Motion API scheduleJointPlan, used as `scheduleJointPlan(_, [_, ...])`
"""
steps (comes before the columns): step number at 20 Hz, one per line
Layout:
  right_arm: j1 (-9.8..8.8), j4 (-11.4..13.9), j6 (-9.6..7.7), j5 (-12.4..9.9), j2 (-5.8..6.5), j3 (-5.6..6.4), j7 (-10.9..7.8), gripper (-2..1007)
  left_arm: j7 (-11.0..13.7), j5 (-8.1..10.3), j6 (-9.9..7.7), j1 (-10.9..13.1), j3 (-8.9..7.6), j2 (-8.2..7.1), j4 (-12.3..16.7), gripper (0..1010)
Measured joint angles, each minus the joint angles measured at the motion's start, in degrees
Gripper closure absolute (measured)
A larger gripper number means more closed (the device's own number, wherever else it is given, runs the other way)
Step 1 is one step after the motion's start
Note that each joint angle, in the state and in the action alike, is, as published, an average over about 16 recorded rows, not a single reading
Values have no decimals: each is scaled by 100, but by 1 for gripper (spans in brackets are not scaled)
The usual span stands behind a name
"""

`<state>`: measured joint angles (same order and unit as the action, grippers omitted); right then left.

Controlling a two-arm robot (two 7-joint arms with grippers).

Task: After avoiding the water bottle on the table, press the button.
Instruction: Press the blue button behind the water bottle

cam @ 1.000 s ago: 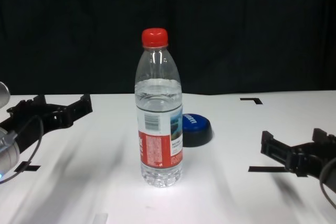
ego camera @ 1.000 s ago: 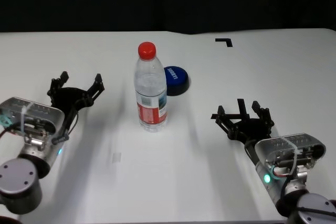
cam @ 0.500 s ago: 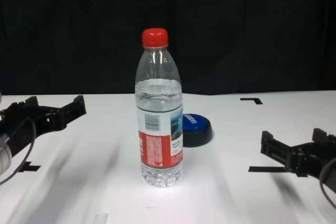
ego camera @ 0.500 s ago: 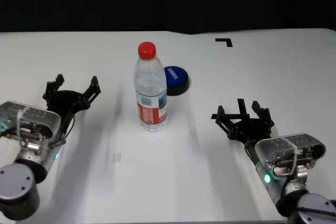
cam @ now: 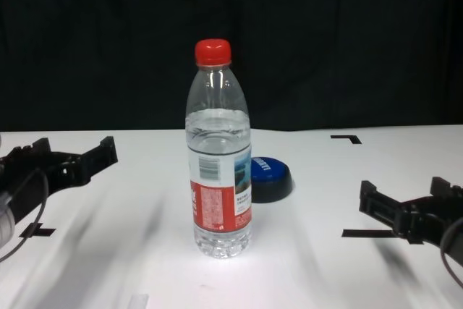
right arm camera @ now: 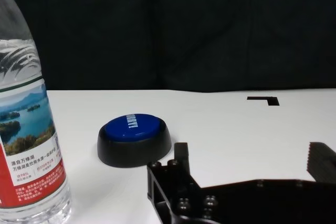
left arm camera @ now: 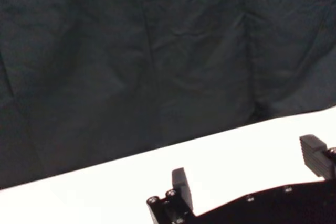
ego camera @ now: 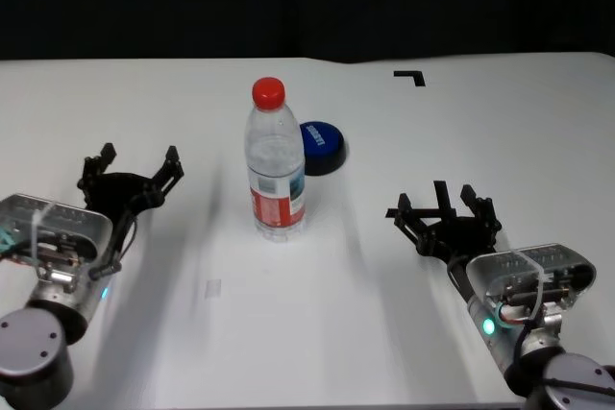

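Both grippers hover low over the table (ego camera: 317, 285) around its middle, one on each side of the water bottle (ego camera: 277, 162). On the bottle's left, the left gripper (ego camera: 132, 166) has its fingers spread wide and holds nothing; its tips point toward the far edge, well apart from the bottle. On the bottle's right, the right gripper (ego camera: 444, 209) is just as widely spread and empty, also aimed away from the robot, with bare tabletop between it and the bottle.

Between them the water bottle stands upright, long axis vertical, red cap up, its barcode side turned toward the robot in the chest view. Just behind the bottle, a little to its right, sits the button (ego camera: 322, 145), flat on its black base with the blue dome facing up; from the chest it is partly hidden by the bottle. In the right wrist view, open white surface runs from that gripper's fingers (right arm camera: 181, 157) straight to the button. Farther back and right of the bottle lies a black tape corner mark (ego camera: 411, 75), near the table's far edge.
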<state>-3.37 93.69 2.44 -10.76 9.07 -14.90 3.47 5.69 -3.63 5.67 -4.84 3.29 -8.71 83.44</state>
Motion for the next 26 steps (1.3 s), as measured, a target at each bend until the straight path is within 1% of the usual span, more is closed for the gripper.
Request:
scheduleJointPlan(14, [0, 0, 0, 0, 0, 0, 0, 2, -109, -89, -37, 238, -81, 89, 219, 7])
scheduleJointPlan(26, [0, 0, 0, 0, 0, 0, 0, 2, -176, -157, -86, 459, -179, 139, 467, 7])
